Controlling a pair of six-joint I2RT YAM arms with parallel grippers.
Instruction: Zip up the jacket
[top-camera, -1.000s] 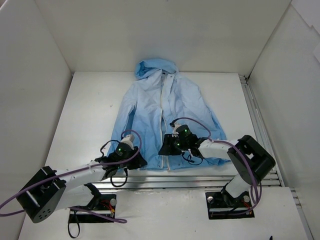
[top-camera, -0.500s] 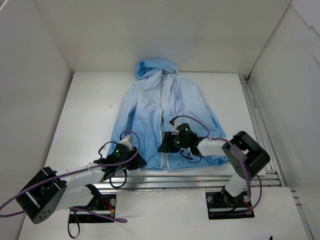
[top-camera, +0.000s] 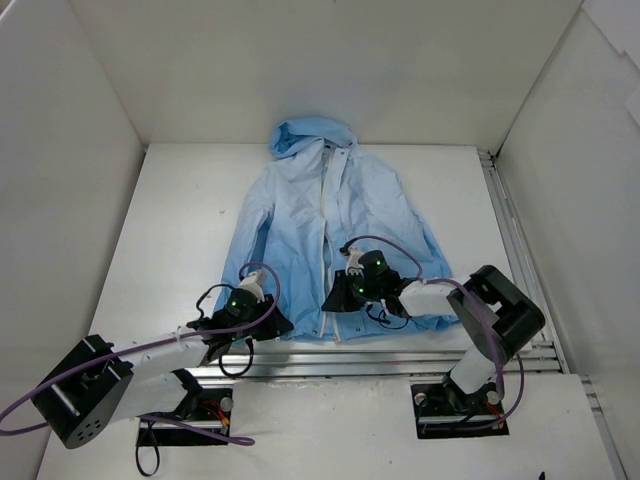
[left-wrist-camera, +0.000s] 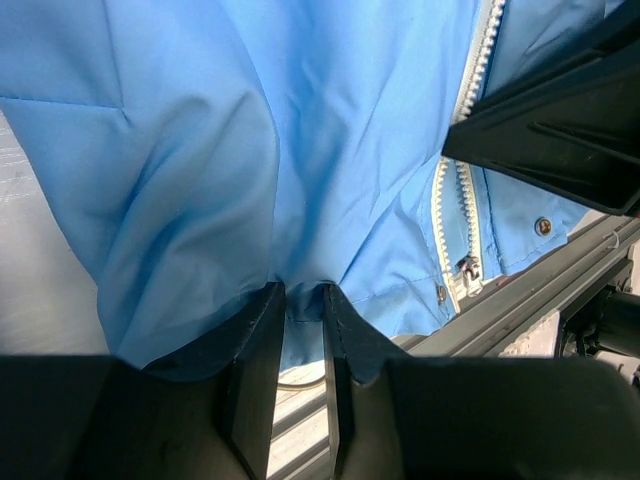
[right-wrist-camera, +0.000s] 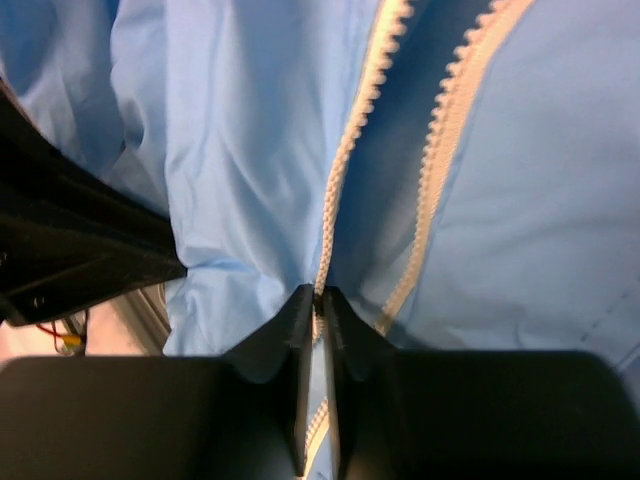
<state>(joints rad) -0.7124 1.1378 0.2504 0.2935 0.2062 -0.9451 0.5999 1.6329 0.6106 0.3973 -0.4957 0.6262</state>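
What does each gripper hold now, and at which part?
The left gripper pinches the jacket at its bottom hem. The right gripper pinches one white zipper strip near its lower end.

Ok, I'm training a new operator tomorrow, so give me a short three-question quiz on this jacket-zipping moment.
1. True or false: the zipper of the jacket is closed all the way to the collar.
2. What is the right end effector pinching? A) the hood B) a row of zipper teeth C) a sleeve cuff
3. Fill in: the left end effector grips the jacket's bottom ____.
Key: 1 false; 2 B; 3 hem.
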